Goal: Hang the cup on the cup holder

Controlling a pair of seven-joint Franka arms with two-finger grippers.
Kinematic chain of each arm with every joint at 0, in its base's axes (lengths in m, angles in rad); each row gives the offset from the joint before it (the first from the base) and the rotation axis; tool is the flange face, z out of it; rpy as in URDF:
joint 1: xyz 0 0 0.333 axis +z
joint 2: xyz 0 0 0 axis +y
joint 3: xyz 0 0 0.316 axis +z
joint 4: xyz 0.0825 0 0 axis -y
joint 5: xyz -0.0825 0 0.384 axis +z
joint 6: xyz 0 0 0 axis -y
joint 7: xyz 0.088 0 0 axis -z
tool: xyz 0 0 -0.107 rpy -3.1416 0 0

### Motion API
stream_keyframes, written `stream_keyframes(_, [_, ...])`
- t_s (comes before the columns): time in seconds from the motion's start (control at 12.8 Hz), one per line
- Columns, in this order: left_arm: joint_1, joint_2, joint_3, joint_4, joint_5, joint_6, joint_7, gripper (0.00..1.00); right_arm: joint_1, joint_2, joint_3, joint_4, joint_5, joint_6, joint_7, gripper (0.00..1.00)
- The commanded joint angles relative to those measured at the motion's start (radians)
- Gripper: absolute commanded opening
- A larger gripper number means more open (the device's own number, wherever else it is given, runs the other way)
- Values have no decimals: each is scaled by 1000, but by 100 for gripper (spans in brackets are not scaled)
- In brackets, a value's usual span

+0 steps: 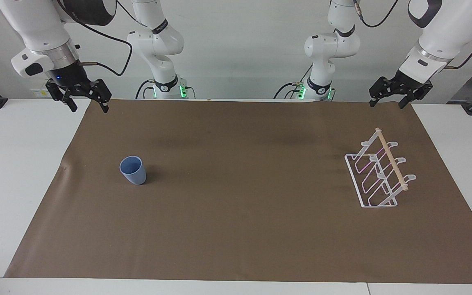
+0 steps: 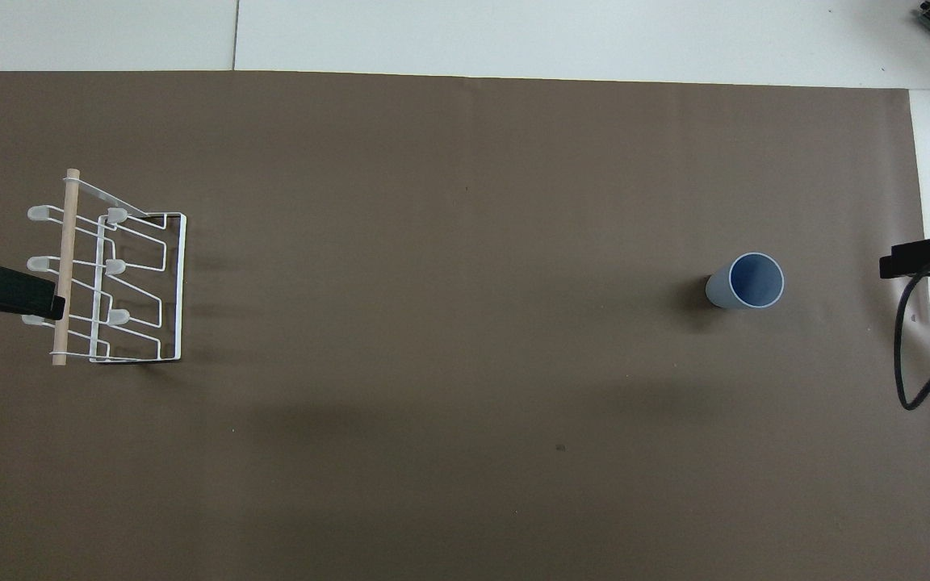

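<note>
Cup (image 1: pixel 132 170) is standing upright, mouth up, on the brown mat (image 1: pixel 236 229) toward the right arm's end of the tabletop, well apart from the cup holder (image 1: pixel 380 175). You are seeing the right pincer (image 1: pixel 83 102) and left pincer (image 1: pixel 387 98) hanging released and empty.
</note>
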Motion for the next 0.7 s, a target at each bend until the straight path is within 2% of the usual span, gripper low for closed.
stream_keyframes(0.0, [11, -37, -5, -53, -9, 31, 4, 100, 4, -54, 3, -97, 0, 74, 12, 100])
stream_keyframes(0.16, [9, -39, -5, -55, -9, 32, 4, 100, 4, -53, 3, -134, 0, 105, 13, 100])
stream_keyframes(0.62, [6, -39, -5, -55, -9, 31, 4, 100, 4, -36, 11, -328, 0, 381, 35, 100])
